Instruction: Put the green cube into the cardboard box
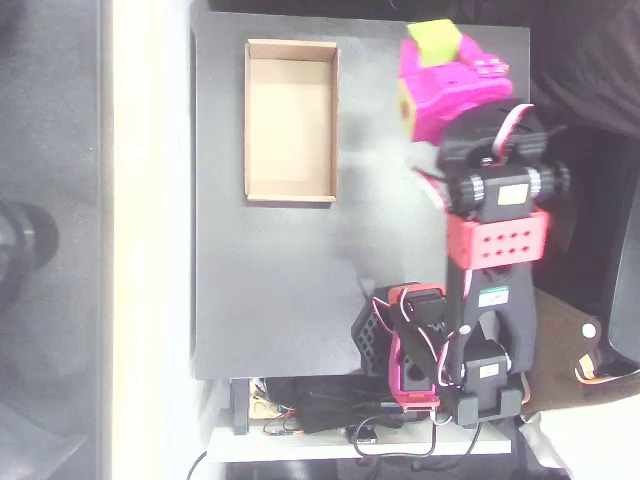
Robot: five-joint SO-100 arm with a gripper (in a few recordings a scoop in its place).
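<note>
The green cube (432, 40) is a small lime block at the top right of the overhead view, near the black mat's far edge. It sits at the tip of my magenta gripper (437, 63), whose fingers are shut on its lower part, and it looks lifted off the mat. A flat yellow patch (405, 106) shows on the gripper's left side. The cardboard box (290, 192) is a shallow tan tray with nothing in it, lying at the mat's upper left, about a box-width to the left of the gripper.
The black mat (280, 290) spreads below the box and left of the arm. The arm's red and black base (485, 360) and a black-and-red block (390, 335) stand at the lower right, with cables (320, 415) along the bottom edge. A pale strip (150, 240) borders the mat's left side.
</note>
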